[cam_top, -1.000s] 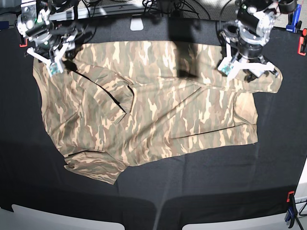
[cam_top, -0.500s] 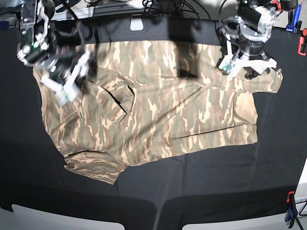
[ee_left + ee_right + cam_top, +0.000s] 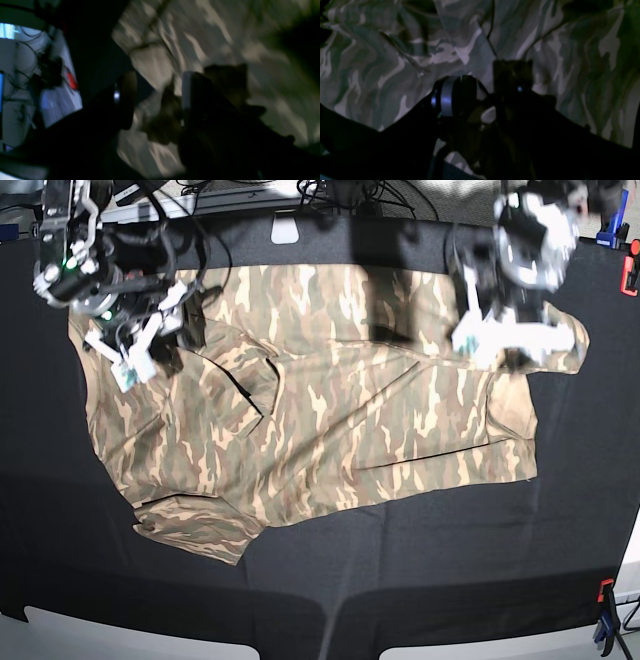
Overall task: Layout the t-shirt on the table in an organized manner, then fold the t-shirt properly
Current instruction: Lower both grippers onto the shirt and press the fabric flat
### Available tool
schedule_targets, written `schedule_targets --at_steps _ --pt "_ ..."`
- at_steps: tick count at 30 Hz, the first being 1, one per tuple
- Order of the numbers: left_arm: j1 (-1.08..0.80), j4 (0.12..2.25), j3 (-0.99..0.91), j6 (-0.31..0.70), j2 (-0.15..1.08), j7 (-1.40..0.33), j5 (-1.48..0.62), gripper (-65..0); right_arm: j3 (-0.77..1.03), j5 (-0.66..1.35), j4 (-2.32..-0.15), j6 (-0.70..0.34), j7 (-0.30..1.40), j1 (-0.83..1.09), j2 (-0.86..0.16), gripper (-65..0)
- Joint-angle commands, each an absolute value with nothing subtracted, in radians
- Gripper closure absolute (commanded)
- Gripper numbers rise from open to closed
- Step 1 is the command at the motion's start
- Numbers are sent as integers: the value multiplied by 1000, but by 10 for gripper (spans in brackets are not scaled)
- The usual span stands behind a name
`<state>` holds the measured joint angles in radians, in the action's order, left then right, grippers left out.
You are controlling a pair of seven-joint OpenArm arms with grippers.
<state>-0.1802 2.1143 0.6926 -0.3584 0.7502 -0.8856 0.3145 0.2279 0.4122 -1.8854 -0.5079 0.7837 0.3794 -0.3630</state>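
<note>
Clearly both tools sit over the far edge of the t-shirt [image 3: 320, 400], which lies spread on the black table [image 3: 420, 580] with its long axis running from one arm to the other. Directly under the right tool [image 3: 140, 345] is a rumpled sleeve fold; the left tool [image 3: 497, 330] stands above the opposite sleeve, just as near. Each tool's jaws are spread, gripping nothing. No containers are in sight.

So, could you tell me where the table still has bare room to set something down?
The table is bare in a wide band between the t-shirt and the near edge, and in strips along both sides. The far edge is crowded: the left gripper and right gripper hover over the shirt's upper corners.
</note>
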Motion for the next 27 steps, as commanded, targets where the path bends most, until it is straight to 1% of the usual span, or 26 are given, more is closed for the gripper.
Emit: schedule_targets --at_steps 1,6,9,13,15,19,21,24,25,27 --pt "-143 2133 686 -370 761 -864 324 -277 235 440 -1902 -509 761 361 -374 -269" --pt "-65 2133 686 -339 724 -858 250 -277 234 448 -1902 -507 747 304 -359 -269" --pt "-64 2131 686 -336 700 -810 221 -277 234 445 -1899 -508 746 260 -308 -269" --pt "-52 2077 686 -336 693 -796 214 -277 218 439 -1870 -509 747 191 -223 -269" --pt "-46 2028 686 -337 693 -803 213 -277 188 390 -1826 -509 744 152 -179 -269" --pt "-47 1969 686 -337 693 -841 185 -277 127 213 -1706 -508 717 82 -109 -269" --pt "-47 1962 686 -336 693 -845 181 -277 100 178 -1665 -508 739 59 -88 -269" --pt "-47 1963 686 -336 693 -844 182 -277 64 119 -1658 -508 756 52 -80 -269" --pt "-47 1963 686 -336 693 -844 181 -277 60 89 -1658 -508 756 50 -80 -265" --pt "-47 1963 686 -336 693 -843 182 -277 59 43 -1658 -508 756 50 -81 -219"
